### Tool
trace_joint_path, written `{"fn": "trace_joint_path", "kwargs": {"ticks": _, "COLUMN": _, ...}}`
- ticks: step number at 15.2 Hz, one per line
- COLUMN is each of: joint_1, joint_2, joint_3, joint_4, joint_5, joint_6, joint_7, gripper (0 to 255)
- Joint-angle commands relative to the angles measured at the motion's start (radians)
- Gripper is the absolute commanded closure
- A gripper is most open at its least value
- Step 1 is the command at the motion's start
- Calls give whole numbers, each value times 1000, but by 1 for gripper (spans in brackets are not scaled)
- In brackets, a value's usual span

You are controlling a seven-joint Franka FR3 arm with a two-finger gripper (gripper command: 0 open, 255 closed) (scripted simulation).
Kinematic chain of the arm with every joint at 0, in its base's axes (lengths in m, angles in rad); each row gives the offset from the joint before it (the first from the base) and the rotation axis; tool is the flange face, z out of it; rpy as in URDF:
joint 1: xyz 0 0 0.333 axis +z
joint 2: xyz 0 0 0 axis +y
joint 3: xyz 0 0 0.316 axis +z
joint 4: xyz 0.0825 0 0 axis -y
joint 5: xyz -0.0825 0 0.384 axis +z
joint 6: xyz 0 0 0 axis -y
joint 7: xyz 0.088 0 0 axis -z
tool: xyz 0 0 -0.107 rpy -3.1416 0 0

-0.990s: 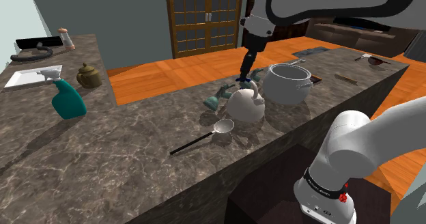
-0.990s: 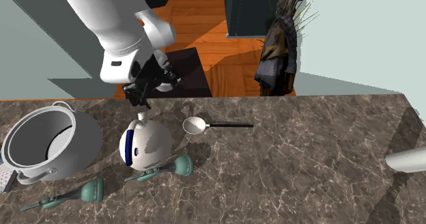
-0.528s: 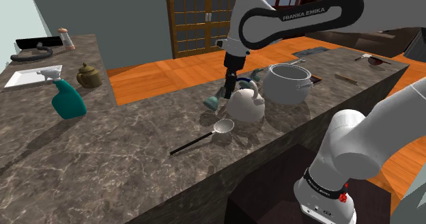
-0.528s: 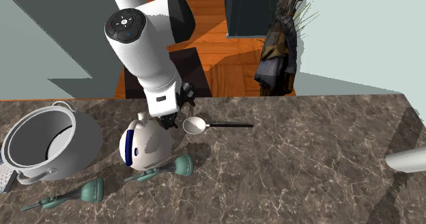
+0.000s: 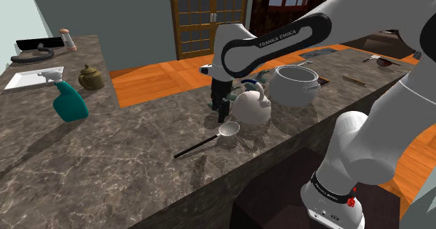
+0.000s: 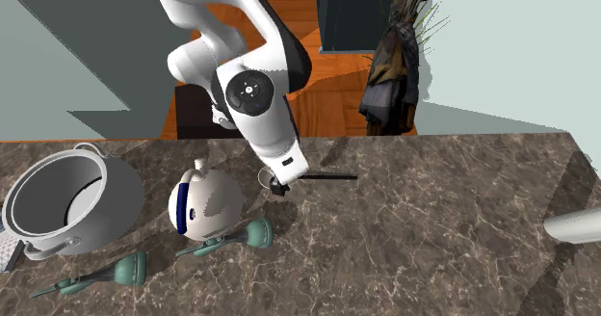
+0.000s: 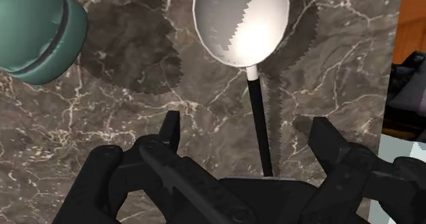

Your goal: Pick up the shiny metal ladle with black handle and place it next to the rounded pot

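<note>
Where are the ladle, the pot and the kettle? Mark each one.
ladle (image 7: 240, 24), wrist view, middle of its bowl.
pot (image 5: 293, 91), shoulder view, outer wall.
kettle (image 6: 212, 206), second exterior view, white body.

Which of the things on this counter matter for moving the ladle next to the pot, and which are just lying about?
For the job:
ladle
rounded pot
pincer, open over the ladle's handle

Lying about:
white kettle
teal utensil
second teal utensil
teal spray bottle
small teapot
white tray

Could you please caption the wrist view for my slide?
Open gripper straddling the black handle of the ladle on the counter.
</note>
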Motion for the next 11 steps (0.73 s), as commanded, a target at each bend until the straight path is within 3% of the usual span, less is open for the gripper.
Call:
{"fn": "trace_joint_path", "kwargs": {"ticks": 1, "joint_1": 29, "joint_2": 57, "joint_3": 9, "joint_4": 11, "joint_5": 16, "joint_6": 31, "joint_7": -67, "gripper": 0}}
{"fn": "trace_joint_path", "kwargs": {"ticks": 5, "joint_1": 77, "joint_2": 154, "joint_3": 32, "joint_4": 17, "joint_5": 43, "joint_6": 92, "joint_7": -194, "gripper": 0}}
{"fn": "trace_joint_path", "kwargs": {"ticks": 11, "joint_1": 83, "joint_2": 196, "joint_3": 38, "joint_4": -13, "joint_5": 57, "joint_6": 162, "joint_7": -205, "gripper": 0}}
